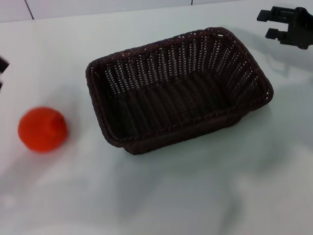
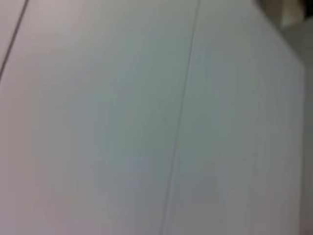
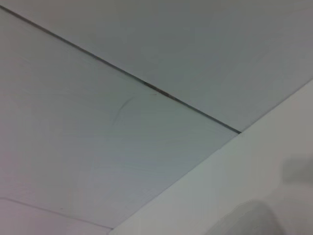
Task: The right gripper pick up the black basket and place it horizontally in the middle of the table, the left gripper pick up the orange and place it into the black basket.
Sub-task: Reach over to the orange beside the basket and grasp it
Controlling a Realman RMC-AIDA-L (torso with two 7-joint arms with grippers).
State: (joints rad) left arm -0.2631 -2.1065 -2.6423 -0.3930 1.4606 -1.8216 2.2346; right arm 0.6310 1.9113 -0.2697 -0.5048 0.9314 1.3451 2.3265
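The black basket (image 1: 178, 90) sat mid-table (image 1: 195, 196), the orange (image 1: 42, 129) well to its left. The right gripper (image 1: 268, 24) hung beyond it, fingers parted and empty; the left gripper's (image 1: 2, 68) jaws were unreadable.

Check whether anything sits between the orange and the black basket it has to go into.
Nothing visible does. The orange rests on the table, apart from the black basket, with only bare surface between them. The basket stands upright, open and empty.

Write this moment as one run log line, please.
black basket mid-table, empty | orange on table, to its left | right gripper open, far right | left gripper barely visible
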